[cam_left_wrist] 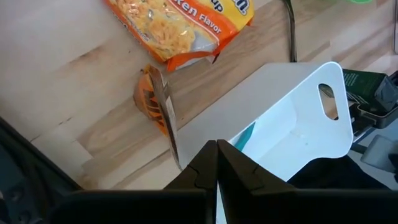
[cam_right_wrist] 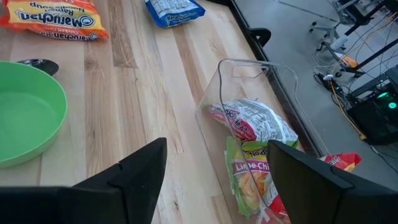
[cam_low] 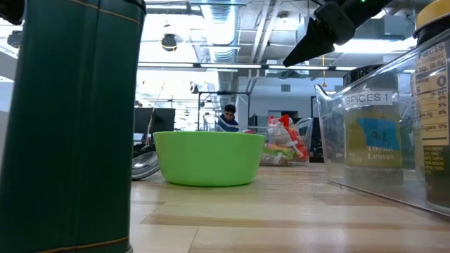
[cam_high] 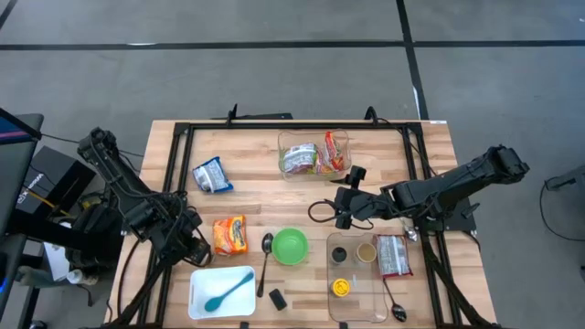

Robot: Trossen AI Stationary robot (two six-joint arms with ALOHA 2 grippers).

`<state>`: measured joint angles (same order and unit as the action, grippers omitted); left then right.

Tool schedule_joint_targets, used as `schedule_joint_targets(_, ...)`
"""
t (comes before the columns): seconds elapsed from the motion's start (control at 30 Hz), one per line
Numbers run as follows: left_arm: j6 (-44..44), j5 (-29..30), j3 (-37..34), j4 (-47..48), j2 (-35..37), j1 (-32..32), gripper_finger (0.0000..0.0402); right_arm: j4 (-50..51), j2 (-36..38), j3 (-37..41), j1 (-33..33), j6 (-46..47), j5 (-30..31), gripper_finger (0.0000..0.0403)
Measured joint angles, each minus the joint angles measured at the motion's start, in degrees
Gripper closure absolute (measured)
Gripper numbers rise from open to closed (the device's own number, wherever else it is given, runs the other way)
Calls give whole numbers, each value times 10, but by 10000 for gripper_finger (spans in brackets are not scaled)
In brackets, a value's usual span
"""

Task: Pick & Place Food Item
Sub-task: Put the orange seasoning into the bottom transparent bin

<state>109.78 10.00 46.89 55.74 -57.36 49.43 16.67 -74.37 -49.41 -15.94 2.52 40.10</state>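
Nothing is lifted yet — the right gripper [cam_high: 345, 203] hovers with fingers spread wide beside the clear bin [cam_high: 313, 154] of noodle packets, the left gripper [cam_high: 190, 245] (fingers pressed together) waits by the orange ramen packet [cam_high: 230, 235] — every placement remains.

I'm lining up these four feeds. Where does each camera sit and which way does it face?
High: overhead, straight down; both arms, table.
Low: tabletop height, level past green bowl; an arm above.
Left wrist: over white tray, left gripper shut.
Right wrist: over clear bin, right gripper open.
Shared: the bowl, in high, low, right wrist.
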Motion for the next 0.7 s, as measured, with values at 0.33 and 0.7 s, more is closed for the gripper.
schedule_joint_targets(0.33, -17, -5, 0, 15, 0, 0, 401, 0, 0, 0, 0, 0, 0, 133)
schedule_joint_targets(0.7, -16, -29, 0, 50, 0, 0, 401, 0, 0, 0, 0, 0, 0, 133)
